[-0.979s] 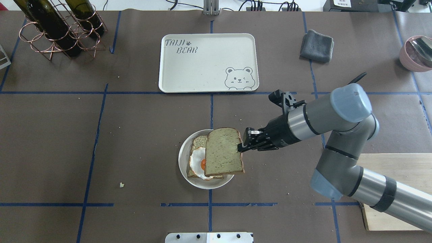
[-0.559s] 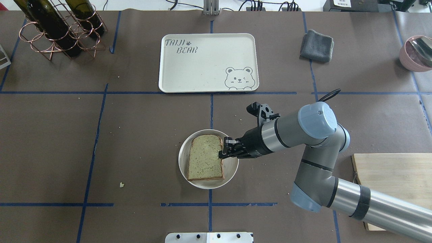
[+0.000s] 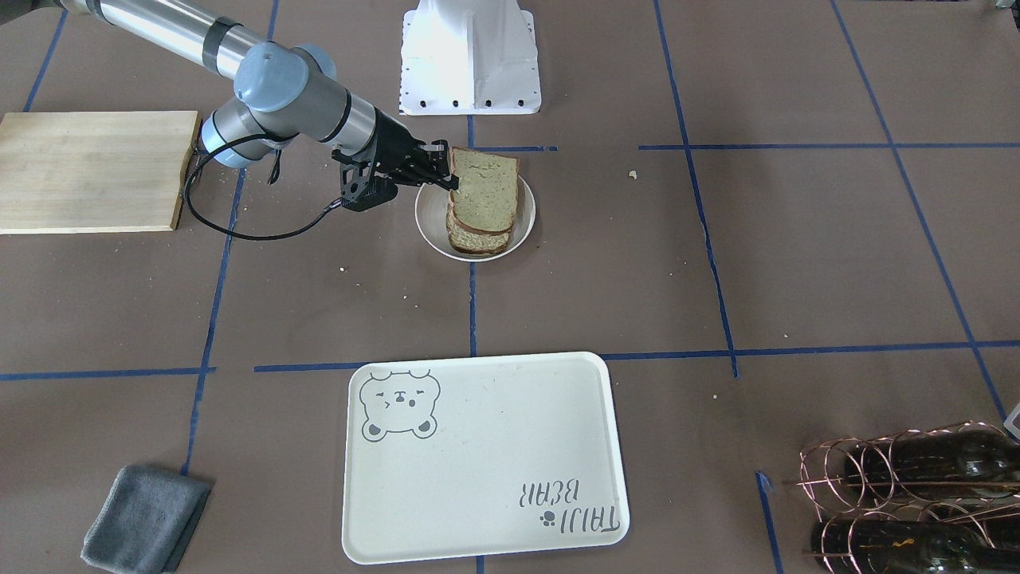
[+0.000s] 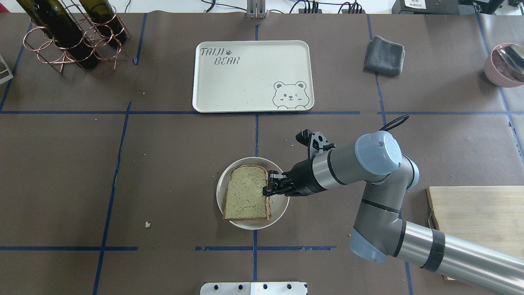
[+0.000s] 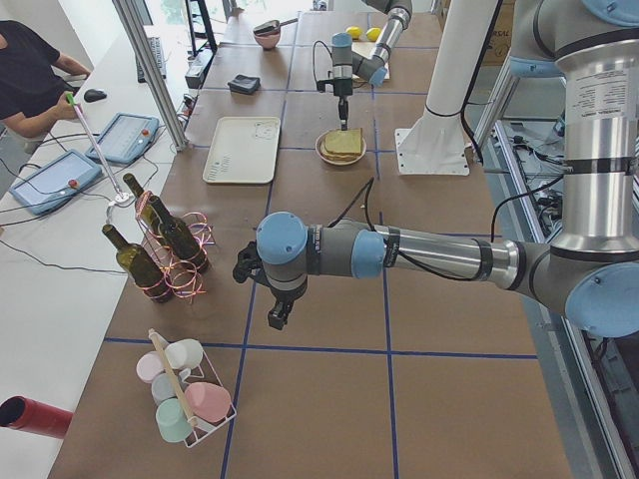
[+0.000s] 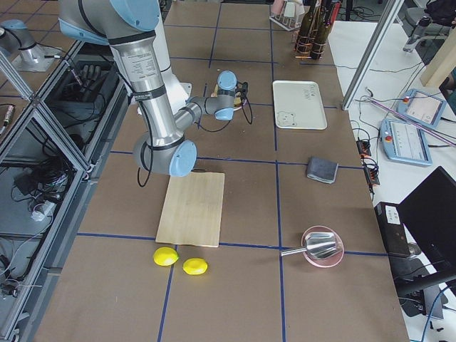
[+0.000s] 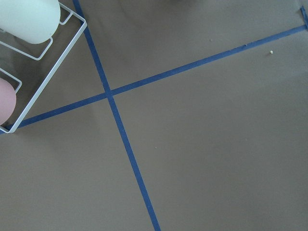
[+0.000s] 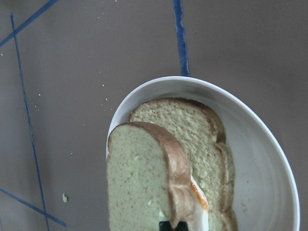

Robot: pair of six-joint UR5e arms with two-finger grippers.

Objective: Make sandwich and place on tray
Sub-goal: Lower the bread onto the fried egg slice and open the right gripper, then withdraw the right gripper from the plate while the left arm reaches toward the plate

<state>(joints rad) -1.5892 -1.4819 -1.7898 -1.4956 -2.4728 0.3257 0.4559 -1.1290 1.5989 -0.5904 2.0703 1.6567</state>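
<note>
The sandwich sits on a round grey-white plate [image 4: 281, 207] at mid-table. Its top bread slice [image 4: 245, 193] covers the egg and lower slice in the overhead view. My right gripper [image 4: 267, 188] is shut on that slice's right edge. In the front-facing view the top slice [image 3: 484, 191] is tilted, raised on the side of the gripper [image 3: 450, 177], over the lower slice [image 3: 474, 241]. The right wrist view shows the held slice [image 8: 139, 183], the egg's edge [image 8: 199, 197] and the lower slice [image 8: 192, 125]. The white bear tray [image 4: 254, 73] lies beyond the plate. My left gripper [image 5: 278, 317] hangs over bare table; I cannot tell its state.
A wooden board [image 4: 479, 213] lies at the right under my right arm. A grey cloth [image 4: 384, 55] and pink bowl [image 4: 505, 63] are at the back right. A copper rack of wine bottles [image 4: 69, 32] stands back left. A wire cup rack [image 5: 185, 394] is near my left arm.
My right gripper has carried the top slice left and down from above the plate's right side. The slice now covers the egg and lower slice.
</note>
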